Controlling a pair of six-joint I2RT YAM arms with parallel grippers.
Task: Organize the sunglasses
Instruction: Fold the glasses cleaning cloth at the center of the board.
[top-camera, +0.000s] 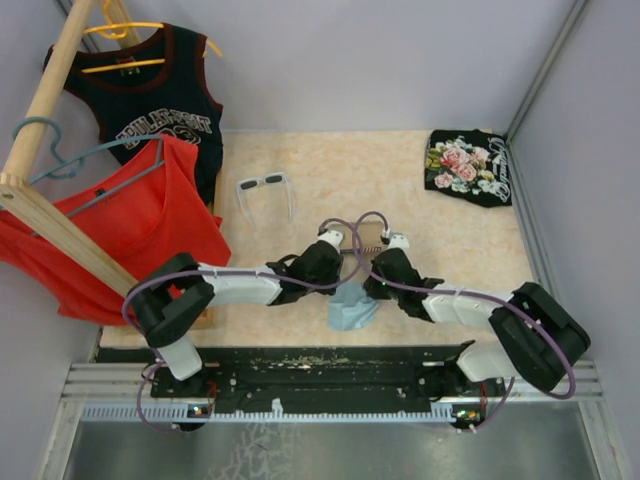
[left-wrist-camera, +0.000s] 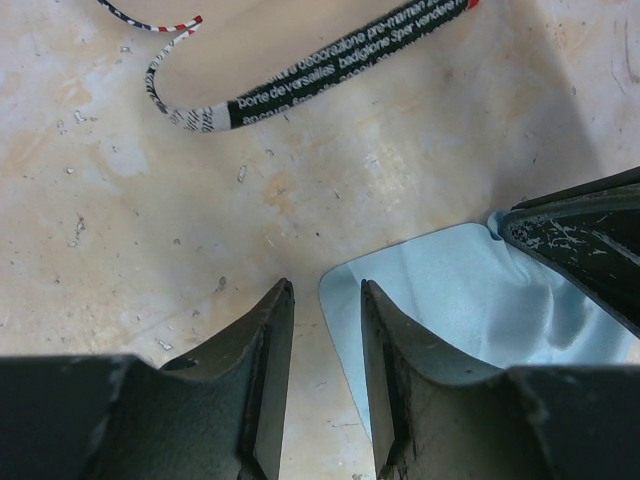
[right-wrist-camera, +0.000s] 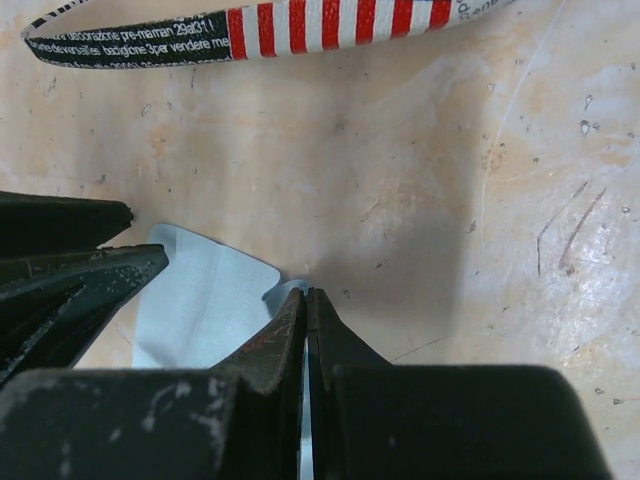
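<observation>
1. Surface: pale, marbled, scuffed; carries everything below.
2. Red shirt: on a hanger, far left of the left fingers.
3. Black jersey: on a hanger, beyond the red shirt, well away from both sets of fingers.
4. Flowered black garment: lying flat, beyond and to the right of the right fingers, well apart.
5. Blue cloth: rumpled, lying between the two sets of fingers. The right fingers are pressed together on one corner of it. The left fingers stand narrowly spread with the cloth's corner partly between them, running under the right-hand one.
6. Sunglasses: white frame, dark lenses, arms unfolded toward the robot. They lie on the surface beyond and to the left of the left fingers, well apart, touched by neither.
7. Printed band: black with white lettering, red-and-white stripes on one stretch. It lies on the surface just ahead of both sets of fingers.
</observation>
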